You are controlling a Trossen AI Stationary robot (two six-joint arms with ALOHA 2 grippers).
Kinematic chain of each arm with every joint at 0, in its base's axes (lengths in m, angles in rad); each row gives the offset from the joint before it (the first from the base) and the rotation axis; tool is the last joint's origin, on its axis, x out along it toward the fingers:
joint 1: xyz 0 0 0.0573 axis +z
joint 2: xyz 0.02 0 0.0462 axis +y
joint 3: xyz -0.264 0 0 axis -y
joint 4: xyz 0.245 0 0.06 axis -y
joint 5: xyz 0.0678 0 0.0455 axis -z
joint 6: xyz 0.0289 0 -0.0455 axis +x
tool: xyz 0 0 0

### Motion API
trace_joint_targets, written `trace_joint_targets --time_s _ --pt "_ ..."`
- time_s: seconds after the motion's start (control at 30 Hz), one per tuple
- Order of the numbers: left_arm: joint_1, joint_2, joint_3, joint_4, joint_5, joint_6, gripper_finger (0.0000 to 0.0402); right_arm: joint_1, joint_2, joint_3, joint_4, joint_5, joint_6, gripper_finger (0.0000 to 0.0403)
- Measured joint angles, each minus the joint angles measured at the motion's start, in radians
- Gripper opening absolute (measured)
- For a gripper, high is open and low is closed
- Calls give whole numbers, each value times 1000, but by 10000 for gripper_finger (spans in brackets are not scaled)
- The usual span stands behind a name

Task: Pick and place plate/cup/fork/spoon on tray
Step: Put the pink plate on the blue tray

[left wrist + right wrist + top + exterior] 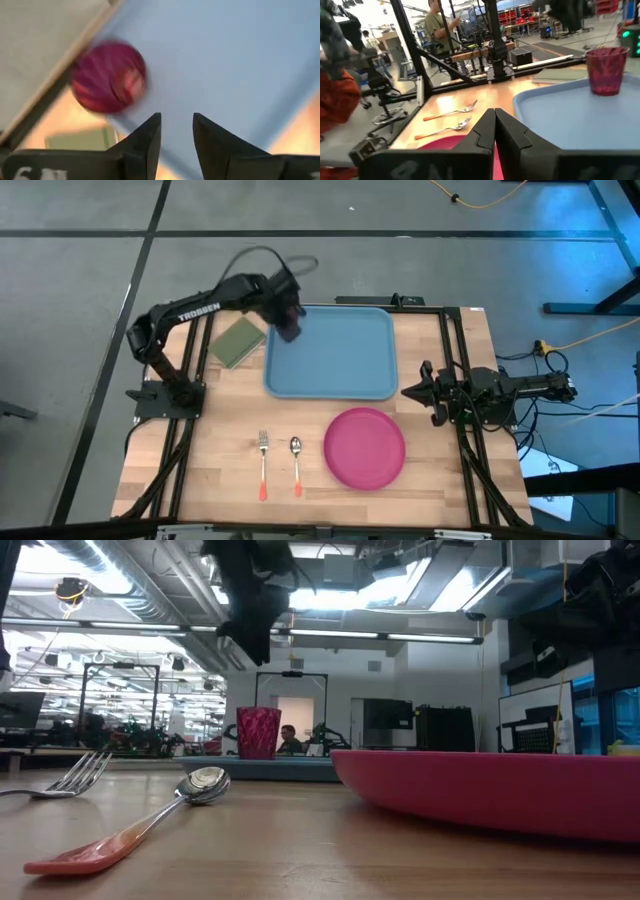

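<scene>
Standing in the far left corner of the tray [335, 355], the cup [606, 70] is looking placed, so we are hovering our left gripper [177, 131] above it, fingers apart, judging the plate [365, 447] next, while our right gripper [494, 125] is waiting closed beside the table's right edge, with fork [263, 463], spoon [296, 463] and green pad [237, 341] clear.

A robotics lab or workshop in a large industrial hall: the wooden counter [320, 470] sits in a black metal frame [415, 60] on a grey concrete floor [70, 300], under exposed ceiling ducts [110, 580] and strip lights [400, 637], with cables [560, 360], equipment racks [130, 730] and a person [437, 25] standing behind.
</scene>
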Motion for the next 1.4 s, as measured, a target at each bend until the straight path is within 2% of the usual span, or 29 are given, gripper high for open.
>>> trace_joint_targets --time_s 0.17,0.3,0.43,0.5,0.6,0.67,0.77,0.87,1.0,1.13,1.23,1.4 --pt "-143 0 -13 -244 -31 13 90 0 0 0 1 -25 -13 14" --pt "-277 0 -59 -394 -50 -61 80 0 0 0 18 -25 -57 14" --pt "-421 0 -134 -454 -97 -137 69 0 0 0 76 -25 -83 14" --pt "-488 -5 -181 -453 -80 -144 64 0 0 0 100 -28 -81 14" --pt "-573 -43 -252 -397 -12 -146 57 0 0 0 117 -43 -75 14" --pt "-619 -77 -308 -335 -21 -167 52 0 0 0 130 -52 -74 14" --pt "-669 -144 -378 -268 -67 -239 47 0 1 0 151 -66 -26 14" --pt "-716 -233 -452 -229 -137 -326 42 0 7 0 233 -153 4 14" --pt "-767 -387 -559 -174 -251 -442 37 0 14 1 337 -247 -49 14" --pt "-793 -528 -667 -24 -317 -587 36 0 18 1 333 -243 -98 14" --pt "-794 -584 -726 122 -280 -757 39 0 18 1 321 -210 -97 14" --pt "-800 -585 -772 256 -83 -1039 41 0 18 1 305 -209 -100 14"
